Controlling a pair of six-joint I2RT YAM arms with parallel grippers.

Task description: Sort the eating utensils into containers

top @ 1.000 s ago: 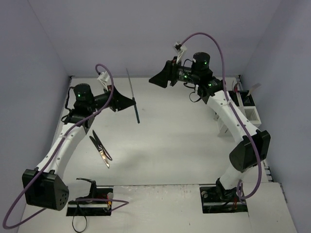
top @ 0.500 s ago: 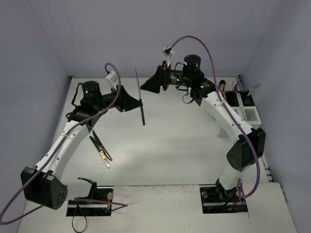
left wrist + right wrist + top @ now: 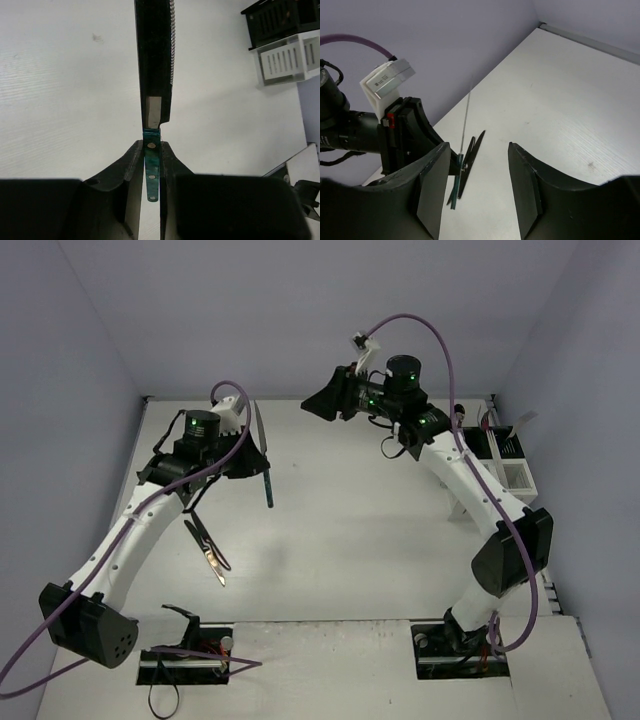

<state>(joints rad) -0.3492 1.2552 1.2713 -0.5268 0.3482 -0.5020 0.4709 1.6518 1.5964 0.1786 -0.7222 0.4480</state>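
Still pinching teal-handled knife [image 3: 155, 60] by the handle in left gripper [image 3: 151, 145], airborne left of centre. Pulled back left, away from right gripper [image 3: 477, 147], fingers there apart, empty, narrower than before. No handover yet; containers [image 3: 505, 455] far right.

The knife [image 3: 155, 60] has a shiny silver-grey blade; the table [image 3: 60, 100] looks finely grained.

White tabletop [image 3: 350, 540] across the centre; pale lavender walls [image 3: 250, 310] from nine through twelve to three o'clock; rough-edged white board [image 3: 330, 670] at six o'clock; small dark smudge [image 3: 95, 36] at eleven o'clock, left wrist view.
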